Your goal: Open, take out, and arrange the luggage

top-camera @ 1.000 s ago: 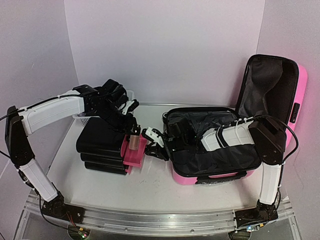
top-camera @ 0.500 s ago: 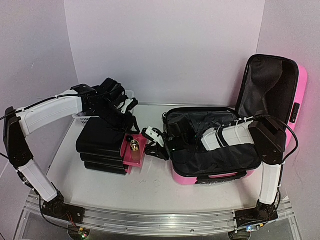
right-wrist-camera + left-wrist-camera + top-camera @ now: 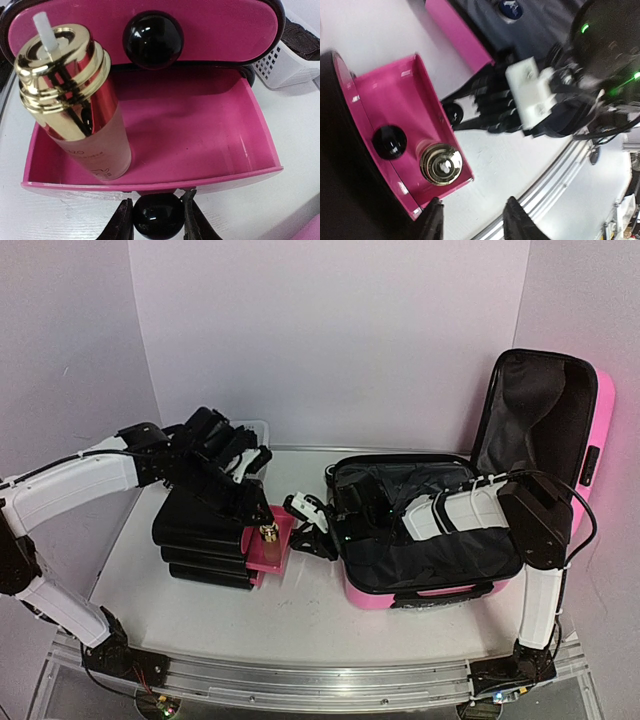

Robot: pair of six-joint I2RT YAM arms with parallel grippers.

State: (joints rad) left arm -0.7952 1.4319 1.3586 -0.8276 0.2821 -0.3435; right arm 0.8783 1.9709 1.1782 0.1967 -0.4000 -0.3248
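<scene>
The luggage (image 3: pixel 380 595), a glossy pink suitcase, lies open at the right with its black-lined lid (image 3: pixel 540 405) standing up. My right gripper (image 3: pixel 303 537) reaches left out of it and is shut on the black knob (image 3: pixel 159 216) of a pulled-out pink drawer (image 3: pixel 200 125). A frosted bottle with a gold cap (image 3: pixel 75 100) stands in that drawer, leaning toward its left corner. My left gripper (image 3: pixel 475 220) hovers just above the drawer's edge, open, with only bare table between its fingertips. The gold cap (image 3: pixel 440 164) shows just beyond them.
The drawer belongs to a black drawer chest (image 3: pixel 205 530) on the left of the table; a second black knob (image 3: pixel 152 40) sits on the drawer front above. A white mesh basket (image 3: pixel 292 62) stands behind the chest. The metal rail (image 3: pixel 300 680) runs along the near edge.
The bottle has gone from upright in my left gripper down into the pink drawer. My left gripper has let go of it, and the arm has swung lower and to the left. The right arm has held still.
</scene>
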